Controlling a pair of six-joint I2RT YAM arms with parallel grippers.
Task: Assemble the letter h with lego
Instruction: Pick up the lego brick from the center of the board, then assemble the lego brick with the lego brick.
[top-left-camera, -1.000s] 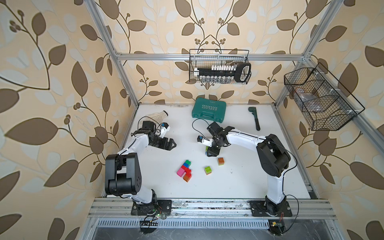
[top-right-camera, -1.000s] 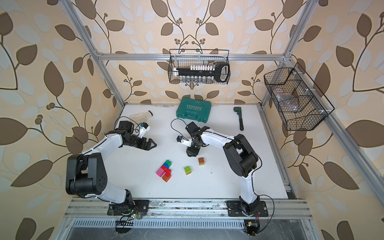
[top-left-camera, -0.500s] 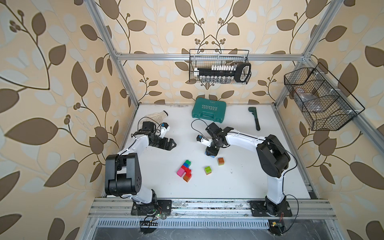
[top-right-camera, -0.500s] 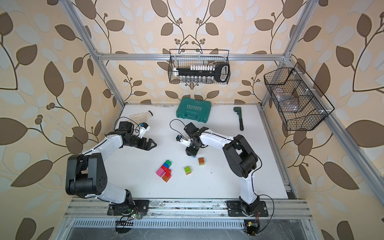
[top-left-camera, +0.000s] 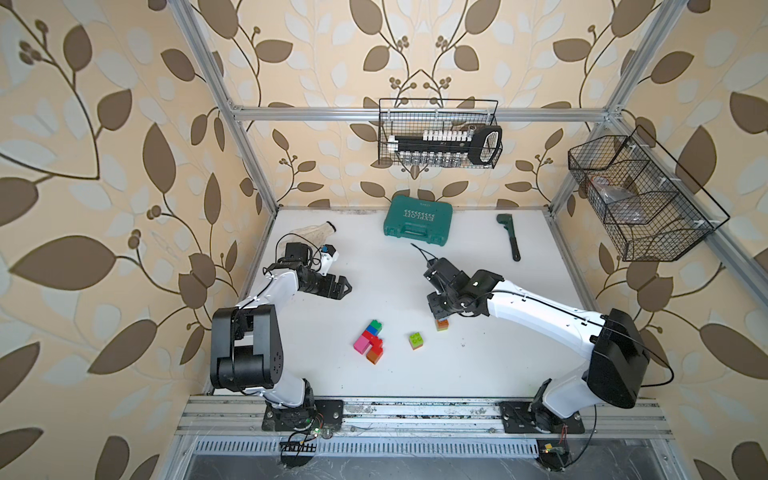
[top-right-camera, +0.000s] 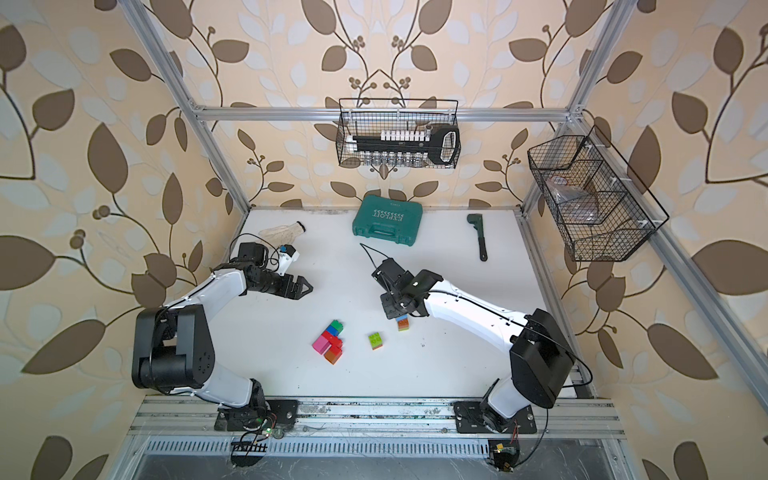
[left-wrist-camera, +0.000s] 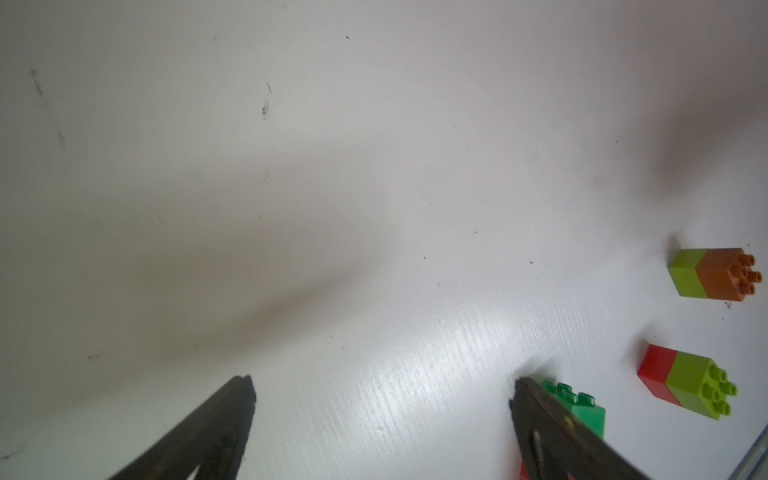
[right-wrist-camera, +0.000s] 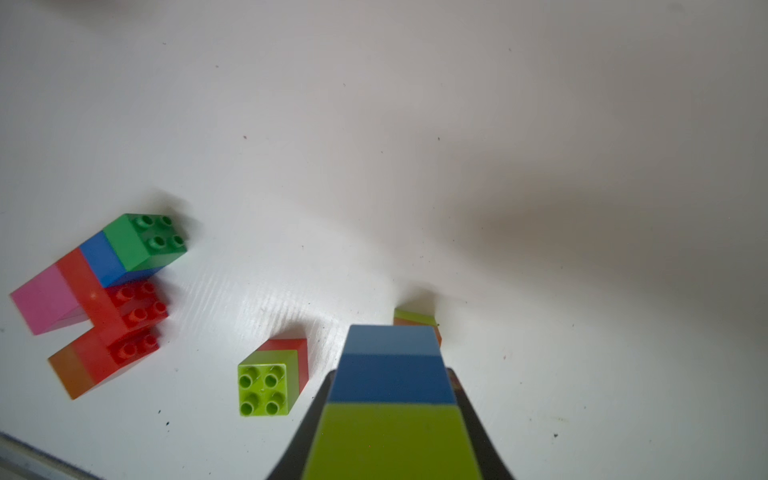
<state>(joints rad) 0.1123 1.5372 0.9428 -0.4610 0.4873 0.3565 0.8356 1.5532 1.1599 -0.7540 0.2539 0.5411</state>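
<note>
My right gripper (right-wrist-camera: 392, 374) is shut on a stack of lego, lime then blue then pale blue (right-wrist-camera: 390, 415). In both top views it hovers close to an orange and lime lego stack (top-left-camera: 442, 325) (right-wrist-camera: 415, 318), which the held stack mostly hides in my right wrist view. A lime-on-red stack (top-left-camera: 416, 340) (right-wrist-camera: 270, 382) stands to its left. Further left lies a joined cluster of green, blue, red, pink and orange bricks (top-left-camera: 370, 341) (right-wrist-camera: 104, 299). My left gripper (top-left-camera: 343, 286) (left-wrist-camera: 382, 388) is open over bare table, back left of the cluster.
At the back of the white table lie a teal case (top-left-camera: 417, 221), a dark wrench (top-left-camera: 510, 236) and a cream work glove (top-left-camera: 313, 230). Wire baskets hang on the back wall (top-left-camera: 438, 133) and the right wall (top-left-camera: 640, 199).
My right gripper has shifted a little to the right and toward the front, close to the orange and lime stack. The left arm has not moved.
</note>
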